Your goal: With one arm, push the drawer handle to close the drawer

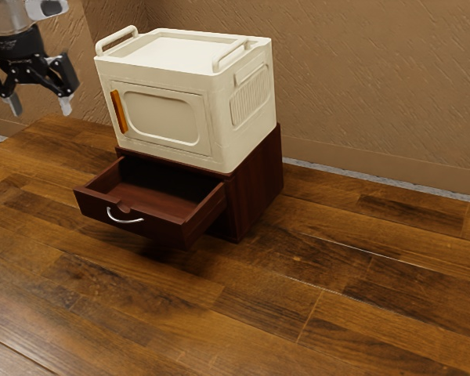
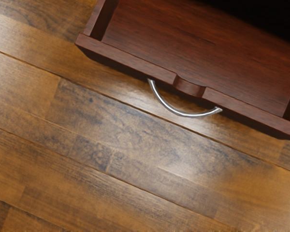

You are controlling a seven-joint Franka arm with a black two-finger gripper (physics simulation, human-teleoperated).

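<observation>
Drawer — open, its back deep in shadow

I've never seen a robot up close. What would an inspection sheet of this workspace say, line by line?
Surface: brown wood planks, shiny in places.
Job's things: drawer pulled out of its dark red cabinet; curved silver handle on its front.
Clutter: cream box on the cabinet, with an orange strip on its front.
Gripper: raised, open, holding nothing, away from the handle.
Cables: nothing seen.
Surroundings: textured brown wall behind the cabinet.
</observation>
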